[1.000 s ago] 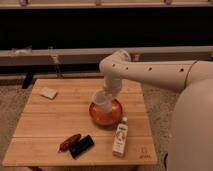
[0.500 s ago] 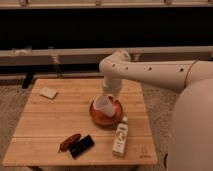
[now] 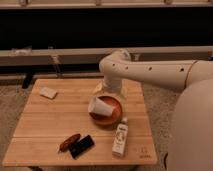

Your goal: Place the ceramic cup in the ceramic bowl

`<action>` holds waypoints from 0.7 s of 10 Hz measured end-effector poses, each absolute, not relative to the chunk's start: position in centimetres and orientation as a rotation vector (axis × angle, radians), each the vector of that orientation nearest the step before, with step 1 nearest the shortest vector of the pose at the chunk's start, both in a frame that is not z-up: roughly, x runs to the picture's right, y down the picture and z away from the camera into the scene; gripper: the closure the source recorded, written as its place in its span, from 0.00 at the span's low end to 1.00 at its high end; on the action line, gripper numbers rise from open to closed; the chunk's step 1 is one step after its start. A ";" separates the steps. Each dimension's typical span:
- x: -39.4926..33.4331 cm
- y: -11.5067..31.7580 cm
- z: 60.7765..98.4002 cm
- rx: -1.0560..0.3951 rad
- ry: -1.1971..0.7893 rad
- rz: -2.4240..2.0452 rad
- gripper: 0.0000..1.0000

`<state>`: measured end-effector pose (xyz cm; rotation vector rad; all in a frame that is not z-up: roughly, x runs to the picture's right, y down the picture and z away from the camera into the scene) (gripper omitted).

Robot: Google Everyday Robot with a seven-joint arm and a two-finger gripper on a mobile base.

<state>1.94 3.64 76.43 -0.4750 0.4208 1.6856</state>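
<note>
The ceramic cup (image 3: 98,106) is small, white and tapered. It lies tilted on the left side of the ceramic bowl (image 3: 113,114), over its left rim. The bowl is reddish-orange inside with a darker rim and stands right of the middle of the wooden table (image 3: 50,125). My gripper (image 3: 107,92) hangs from the white arm well above the bowl's far edge and the cup. It no longer touches the cup.
A flat whitish block (image 3: 48,92) lies at the table's far left. A small white bottle (image 3: 120,138) lies in front of the bowl. A reddish-brown item (image 3: 69,142) and a black flat item (image 3: 81,146) lie near the front edge. A dark bench runs behind the table.
The cup has gone down and tipped over to the left inside the bowl. The arm has stayed over the bowl's far side.
</note>
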 end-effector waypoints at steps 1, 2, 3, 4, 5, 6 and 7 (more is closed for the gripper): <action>1.9 3.7 76.5 -0.476 0.422 1.685 0.06; 1.9 3.7 76.5 -0.475 0.421 1.685 0.06; 1.9 3.6 76.5 -0.475 0.420 1.685 0.06; 1.9 3.6 76.5 -0.474 0.418 1.686 0.06; 1.9 3.6 76.5 -0.474 0.418 1.686 0.06; 1.9 3.6 76.5 -0.473 0.418 1.686 0.06; 1.9 3.5 76.5 -0.473 0.417 1.684 0.06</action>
